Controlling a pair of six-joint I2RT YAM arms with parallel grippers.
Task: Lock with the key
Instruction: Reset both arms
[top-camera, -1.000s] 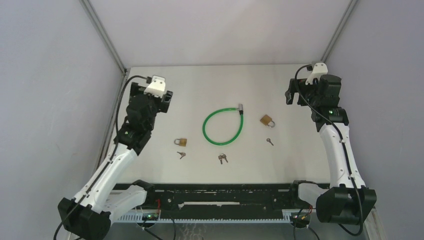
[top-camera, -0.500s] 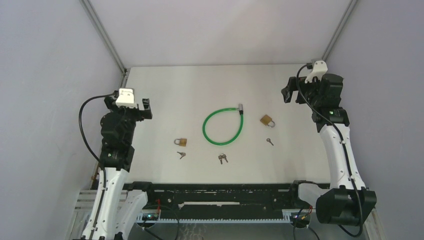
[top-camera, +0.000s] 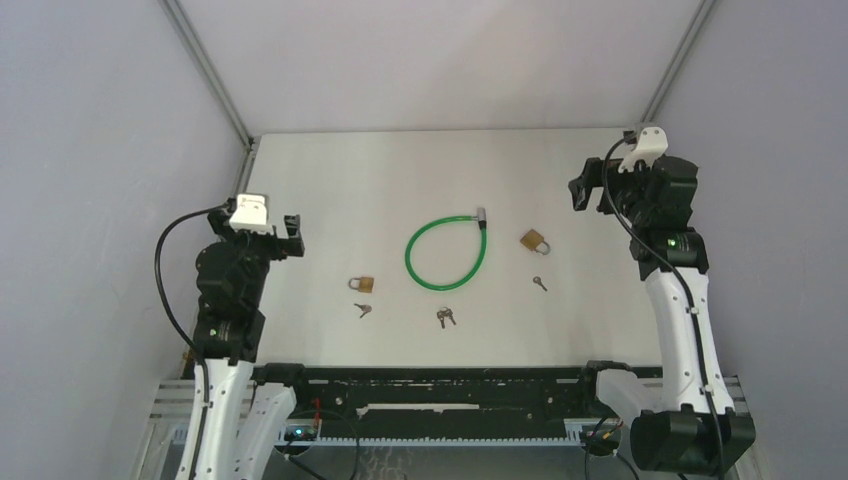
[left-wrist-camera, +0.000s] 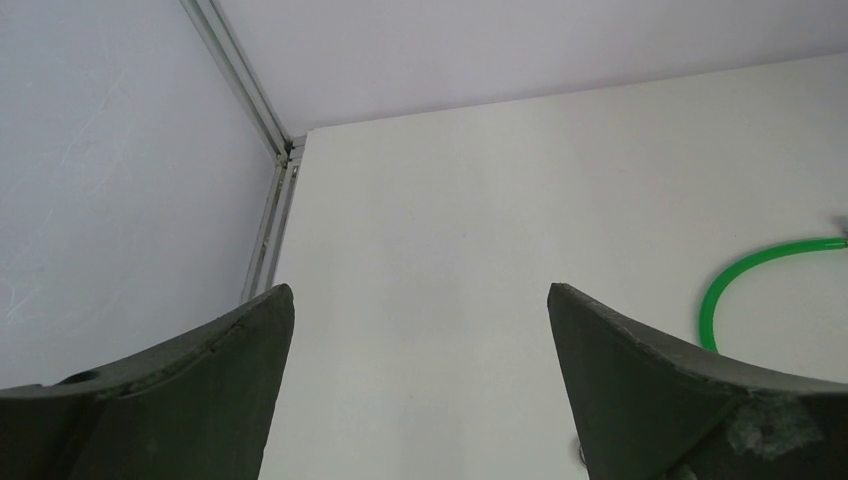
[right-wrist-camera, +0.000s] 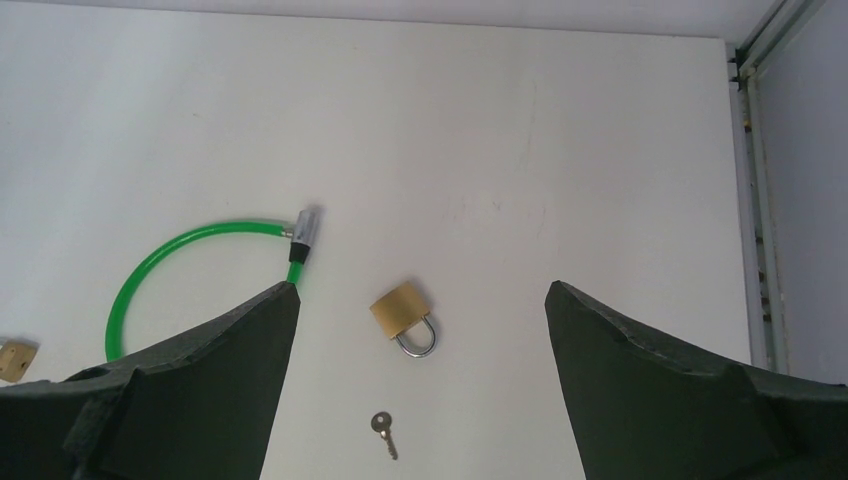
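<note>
Right wrist view: padlock (right-wrist-camera: 398, 306) at 3 o'clock from green cable lock (right-wrist-camera: 295, 268), key (right-wrist-camera: 384, 431) at its 6 o'clock, markings unreadable. Left end effector (left-wrist-camera: 420, 290) and right end effector (right-wrist-camera: 420, 290) spread, empty, at desk (right-wrist-camera: 550, 150) edges.

Left arm (top-camera: 225, 290) & right arm (top-camera: 685, 320): white links, black joint housings, white cam mounts (top-camera: 250, 213), looping black cables (top-camera: 160, 270); green LED (top-camera: 673, 240) on R. Left gripper (left-wrist-camera: 420, 290), right gripper (right-wrist-camera: 420, 285): dark-grey curved fingers (left-wrist-camera: 170, 400), scuffed edges.

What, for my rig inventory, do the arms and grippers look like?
The left arm and right arm have white links, black joints, looping black cables and white wrist camera mounts. The left gripper and right gripper have broad, dark grey-green fingers.
</note>
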